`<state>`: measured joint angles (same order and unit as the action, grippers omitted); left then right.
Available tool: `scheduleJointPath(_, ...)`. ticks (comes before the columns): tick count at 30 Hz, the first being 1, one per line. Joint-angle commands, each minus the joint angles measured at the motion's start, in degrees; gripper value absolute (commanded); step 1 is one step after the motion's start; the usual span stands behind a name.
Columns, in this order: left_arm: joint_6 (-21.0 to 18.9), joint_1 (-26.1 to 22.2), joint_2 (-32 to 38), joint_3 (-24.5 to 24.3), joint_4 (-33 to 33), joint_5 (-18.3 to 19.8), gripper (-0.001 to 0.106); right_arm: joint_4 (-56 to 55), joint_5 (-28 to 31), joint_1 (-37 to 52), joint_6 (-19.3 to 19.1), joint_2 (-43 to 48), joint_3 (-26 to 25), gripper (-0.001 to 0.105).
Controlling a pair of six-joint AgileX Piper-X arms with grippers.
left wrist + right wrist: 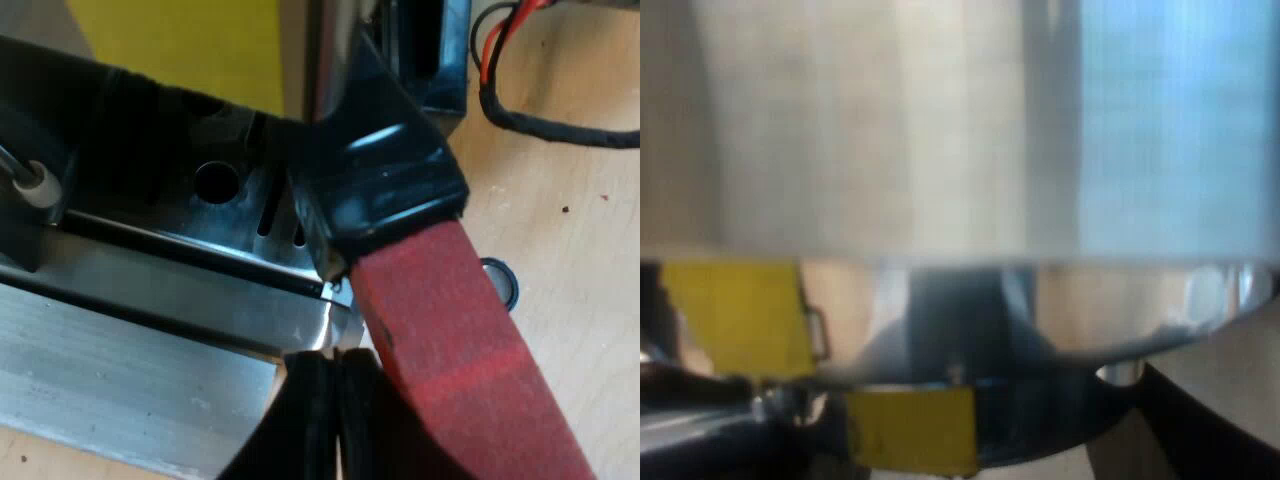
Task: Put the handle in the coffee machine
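The holder's dark handle (pixel 385 170) with its red end (pixel 455 340) runs out from the espresso machine's front (pixel 200 180), above the metal drip tray (pixel 150 340). The holder's metal head is hidden. My left gripper (pixel 335 410) is shut, with nothing between its black fingers (pixel 300 430). They lie against the side of the red end. My right gripper (pixel 960 450) hangs very close to a curved, shiny metal surface (pixel 940 150) whose lower rim mirrors yellow patches (pixel 910 425).
A thin steam wand with a white tip (pixel 35 185) stands over the tray. A yellow patch shows on the machine's metal front. On the wooden table (pixel 580 250) lie a dark cable (pixel 560 125) and a small dark ring (pixel 500 282).
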<state>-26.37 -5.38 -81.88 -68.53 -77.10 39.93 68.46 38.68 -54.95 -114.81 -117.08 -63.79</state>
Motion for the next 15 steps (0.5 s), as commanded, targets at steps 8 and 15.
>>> scheduleJointPath(8,-4.4,1.8,0.8,0.5,5.8,0.6,0.0,7.6,-0.9,0.8,0.2,1.9,-1.4,0.032)
scheduleJointPath(15,-9.2,-0.2,0.8,0.5,14.6,-2.8,0.0,8.0,-4.1,1.5,0.2,1.9,-1.5,0.031)
